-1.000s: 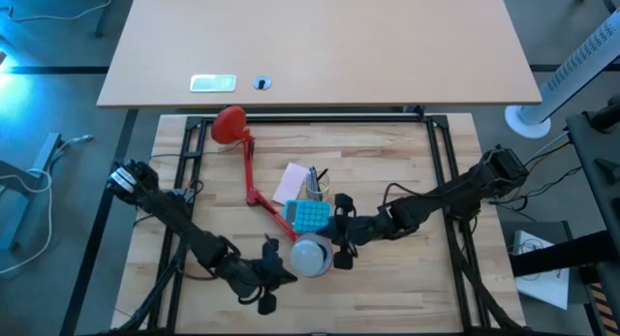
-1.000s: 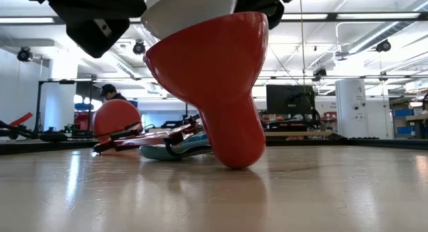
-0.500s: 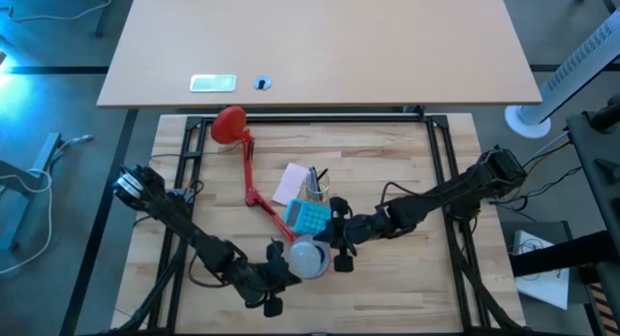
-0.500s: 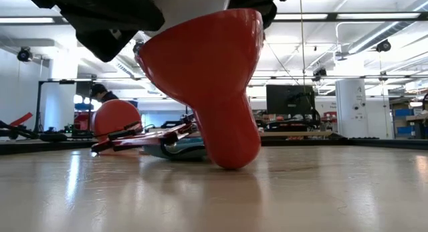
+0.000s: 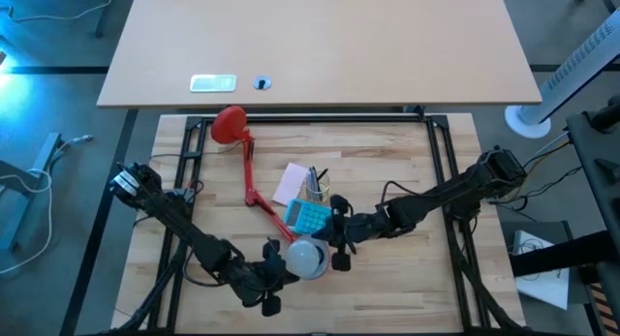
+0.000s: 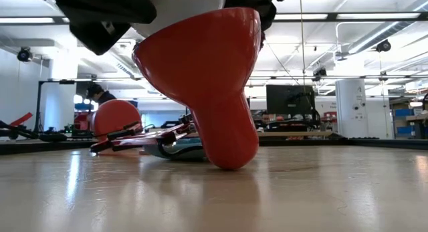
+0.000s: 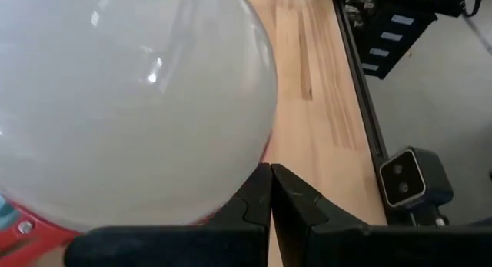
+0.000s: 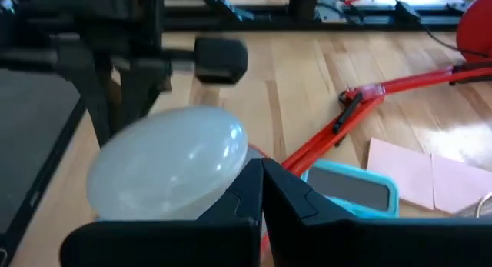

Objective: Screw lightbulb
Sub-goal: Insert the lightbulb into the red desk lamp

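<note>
Lightbulb [image 5: 308,257] sits betw. left claw [image 5: 274,274] & right claw [image 5: 336,247]; can't tell either's grip.

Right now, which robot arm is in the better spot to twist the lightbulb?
Probably the left. The left gripper sits right against the lightbulb with fingers shut, beside it. The right gripper is equally near, so it is close.
</note>
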{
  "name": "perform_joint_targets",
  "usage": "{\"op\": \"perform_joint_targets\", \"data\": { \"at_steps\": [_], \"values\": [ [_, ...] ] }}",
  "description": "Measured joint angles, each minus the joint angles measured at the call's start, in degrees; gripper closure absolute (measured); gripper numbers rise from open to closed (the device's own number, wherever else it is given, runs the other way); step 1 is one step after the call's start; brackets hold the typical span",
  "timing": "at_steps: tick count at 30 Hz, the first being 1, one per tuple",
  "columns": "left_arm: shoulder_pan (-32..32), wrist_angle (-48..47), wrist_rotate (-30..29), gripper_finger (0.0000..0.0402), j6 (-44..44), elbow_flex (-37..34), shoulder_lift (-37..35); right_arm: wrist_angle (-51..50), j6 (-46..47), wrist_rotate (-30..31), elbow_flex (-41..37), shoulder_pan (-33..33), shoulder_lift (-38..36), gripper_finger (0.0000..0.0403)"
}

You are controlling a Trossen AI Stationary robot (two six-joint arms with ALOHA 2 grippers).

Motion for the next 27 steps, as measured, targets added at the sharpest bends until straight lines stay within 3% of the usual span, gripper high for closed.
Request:
{"op": "perform_joint_targets", "data": {
  "at_steps": [27],
  "values": [
    [-0.52,-3.47,-1.44,0.0401,-1.11,-0.41,-0.15,3.91,-1.98,-2.16,0.04,-0.02,3.10,0.0403]
  ]
}}
